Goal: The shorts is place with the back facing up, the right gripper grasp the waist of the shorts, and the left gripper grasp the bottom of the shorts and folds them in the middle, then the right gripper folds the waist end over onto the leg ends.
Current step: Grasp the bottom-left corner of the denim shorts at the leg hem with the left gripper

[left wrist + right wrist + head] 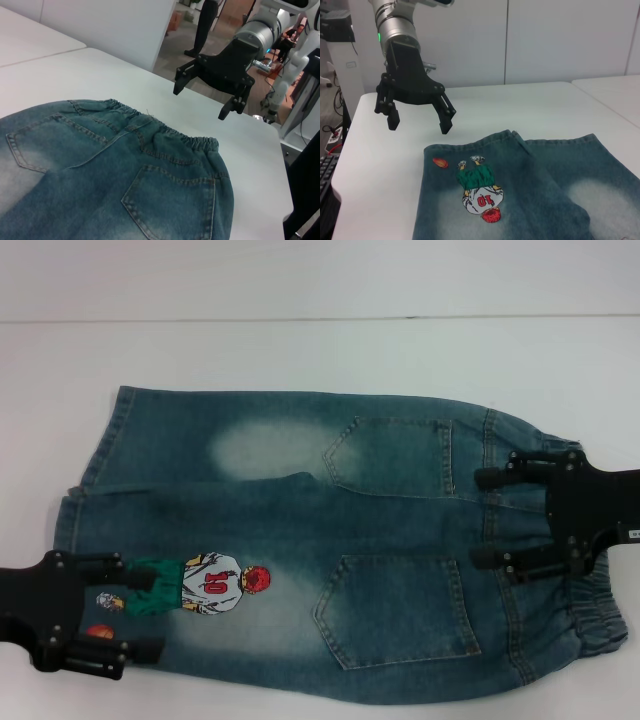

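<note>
The blue denim shorts [300, 530] lie flat on the white table [300, 350], back pockets up. The ruffled waist [600, 610] is on the right and the leg ends [68, 530] are on the left. The cartoon print numbered 10 [205, 585] sits on the nearer leg. My right gripper [480, 518] hangs open over the waist; the left wrist view shows the right gripper [200, 102] raised clear of the waist [165, 132]. My left gripper [140, 606] is open above the nearer hem. In the right wrist view the left gripper [420, 126] hovers off the cloth near the orange ball [440, 162].
The table's edge [280, 165] falls away just past the waistband, with a standing person [202, 25] and equipment beyond it. A keyboard [326, 175] lies off the table's near side. Bare tabletop runs along the far side of the shorts.
</note>
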Controlling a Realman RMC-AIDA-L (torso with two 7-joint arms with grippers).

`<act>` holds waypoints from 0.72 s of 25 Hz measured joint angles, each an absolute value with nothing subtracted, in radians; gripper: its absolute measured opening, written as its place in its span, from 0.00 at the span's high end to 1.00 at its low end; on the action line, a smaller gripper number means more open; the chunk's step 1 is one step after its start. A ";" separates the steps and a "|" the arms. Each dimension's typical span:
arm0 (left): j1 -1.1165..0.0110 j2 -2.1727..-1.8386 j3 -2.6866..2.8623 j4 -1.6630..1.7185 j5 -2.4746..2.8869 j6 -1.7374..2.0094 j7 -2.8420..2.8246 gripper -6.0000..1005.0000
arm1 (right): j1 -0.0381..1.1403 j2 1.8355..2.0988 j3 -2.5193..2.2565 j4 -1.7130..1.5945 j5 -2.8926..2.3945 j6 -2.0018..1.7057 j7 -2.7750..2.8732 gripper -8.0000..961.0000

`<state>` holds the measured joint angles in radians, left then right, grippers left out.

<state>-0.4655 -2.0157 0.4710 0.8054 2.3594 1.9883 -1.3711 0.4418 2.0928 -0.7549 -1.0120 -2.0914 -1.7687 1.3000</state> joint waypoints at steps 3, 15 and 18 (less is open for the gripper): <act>-0.469 -2.016 0.471 0.804 2.359 1.984 -1.376 0.10 | 0.442 2.093 -0.756 -1.011 -2.091 -1.768 1.300 0.05; -0.471 -2.014 0.471 0.808 2.359 1.957 -1.402 0.12 | 0.441 2.089 -0.759 -0.998 -2.099 -1.771 1.305 0.05; -0.471 -2.015 0.467 0.809 2.359 1.945 -1.406 0.12 | 0.436 2.089 -0.759 -0.998 -2.099 -1.772 1.305 0.05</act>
<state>-0.4710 -2.0148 0.4666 0.8089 2.3593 1.9446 -1.4059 0.4362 2.0894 -0.7594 -0.9984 -2.0989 -1.7721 1.3049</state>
